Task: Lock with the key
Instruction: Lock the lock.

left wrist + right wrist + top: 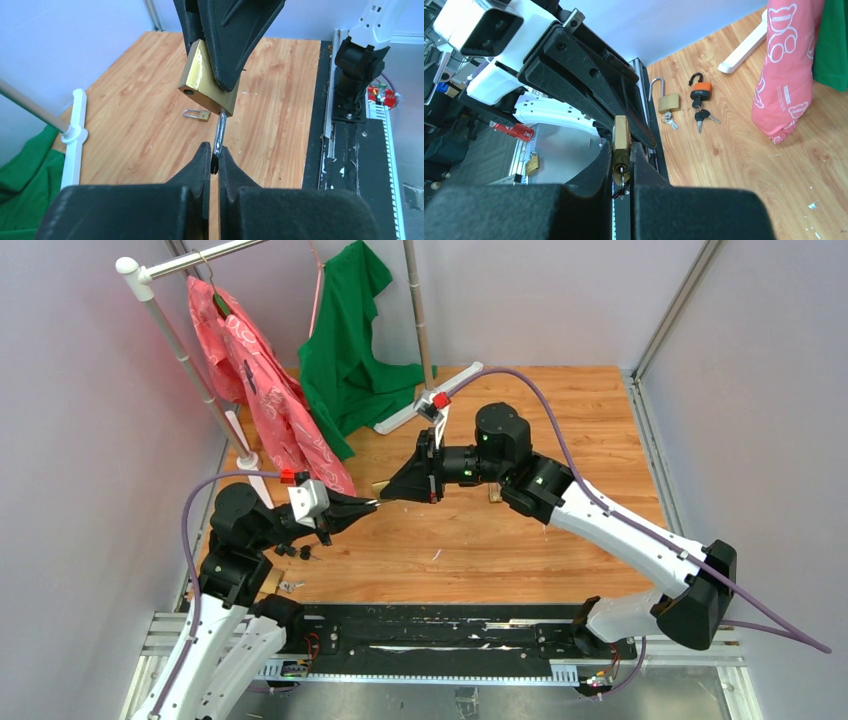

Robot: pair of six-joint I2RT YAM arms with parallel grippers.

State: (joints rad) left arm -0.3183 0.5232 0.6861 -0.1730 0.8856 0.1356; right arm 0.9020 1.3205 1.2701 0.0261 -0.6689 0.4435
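A brass padlock (pixel 205 82) hangs in the air over the wooden table, with my right gripper (pixel 622 150) shut on its body. The key (pixel 622 172) sits in the keyhole on the lock's underside, its ring dangling between my right fingers. From the lock's top face a silver shackle (pixel 220 132) sticks out, and the hole beside it is empty. My left gripper (pixel 214 150) is shut on the shackle's far end. In the top view both grippers meet tip to tip at the padlock (pixel 380 488), left of the table's middle.
An open brass padlock with keys (pixel 668 102) and an orange padlock with keys (pixel 700 92) lie near the table's left front edge. A small padlock (pixel 197 114) lies mid-table. A clothes rack holds a pink garment (pixel 270 400) and a green one (pixel 350 340) at the back left.
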